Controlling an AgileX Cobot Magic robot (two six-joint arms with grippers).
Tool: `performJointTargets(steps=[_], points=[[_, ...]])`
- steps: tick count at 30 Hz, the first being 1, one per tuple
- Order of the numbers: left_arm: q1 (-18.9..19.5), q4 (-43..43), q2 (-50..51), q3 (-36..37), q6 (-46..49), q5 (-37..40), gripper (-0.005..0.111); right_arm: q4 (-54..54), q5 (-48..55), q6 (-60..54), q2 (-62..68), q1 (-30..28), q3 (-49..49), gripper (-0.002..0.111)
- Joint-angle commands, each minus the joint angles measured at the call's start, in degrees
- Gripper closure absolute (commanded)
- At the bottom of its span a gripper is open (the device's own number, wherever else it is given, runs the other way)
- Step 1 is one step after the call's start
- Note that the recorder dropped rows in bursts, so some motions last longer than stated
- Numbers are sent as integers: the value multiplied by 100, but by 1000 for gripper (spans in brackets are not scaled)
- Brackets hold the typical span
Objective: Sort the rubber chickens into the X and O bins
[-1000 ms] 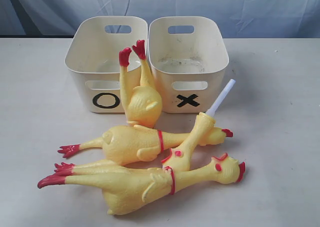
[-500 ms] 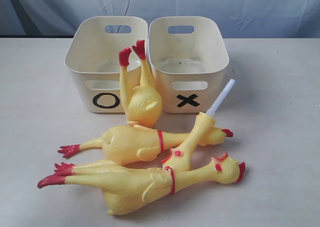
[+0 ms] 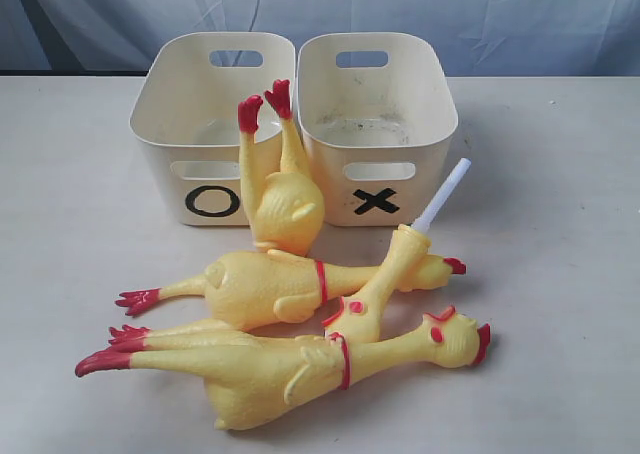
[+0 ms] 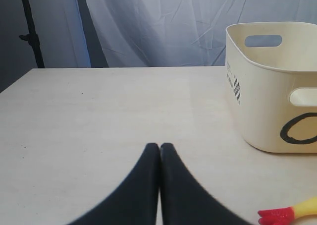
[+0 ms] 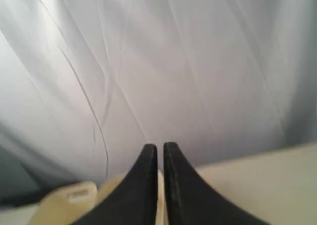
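Exterior: sorting not started, as far as I can judge. The O bin [image 3: 165,149] (left) and the X bin [image 3: 425,139] (right) sit side by side at the far end of the table [image 3: 570,294], and no chicken shows inside either. All four chickens are out on the table. The upended small chicken [image 3: 285,209] leans against the bin fronts between the O and the X, red feet up. The far long chicken [image 3: 265,286] lies just near of it, head to the right. The near long chicken [image 3: 270,369] lies parallel, closest to the camera. The second small chicken [image 3: 375,294] lies across both, with a white tube [image 3: 443,196] sticking out toward the X bin. Neither arm is in this view, so four picks are left. Left wrist: the left gripper [image 4: 159,148] has its fingers pressed together with nothing between them, low over bare table to the left of the O bin. A red foot [image 4: 277,216] of one chicken shows at the frame edge, near the gripper but off to one side and not touching it; I can't tell which chicken it belongs to. Right wrist: the right gripper [image 5: 160,148] is also closed down to a sliver and holds nothing. It points at the backdrop [image 5: 198,61], with only a cream rim [image 5: 69,197] below the tips; I can't tell which bin. No chicken is in sight there, so that arm looks well apart from the pile.
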Motion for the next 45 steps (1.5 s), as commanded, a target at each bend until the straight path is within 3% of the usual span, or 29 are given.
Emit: performJointTargets(steps=[1,8,11,17,20,31,38,43,45], points=[[-20,6,-30,-14,-25,-75,107,306,1196,-49,904,43,-26,102],[-20,6,-30,-14,-25,-75,107,748,1893,-279,2141,43,-26,102],[-20,6,-30,-14,-25,-75,107,1509,2147,-1698,2645,43,-26,102],[-20,6,-30,-14,-25,-75,107,4336,3169,-4742,3440,43,-26,102],[-20,6,-30,-14,-25,-75,107,5364,3169,-5869,3761,259,-26,102],[-20,6,-30,-14,-25,-75,107,5348,3169,-6209,4296,2029,-26,102],[-20,6,-30,-14,-25,-75,107,5295,1272,-6223,4710,3239,-26,102],[-20,6,-30,-14,-25,-75,107,5184,1140,-6223,5215,3748,-26,102],[-20,6,-30,-14,-25,-75,107,4446,1491,-6223,5561,4039,-26,101]])
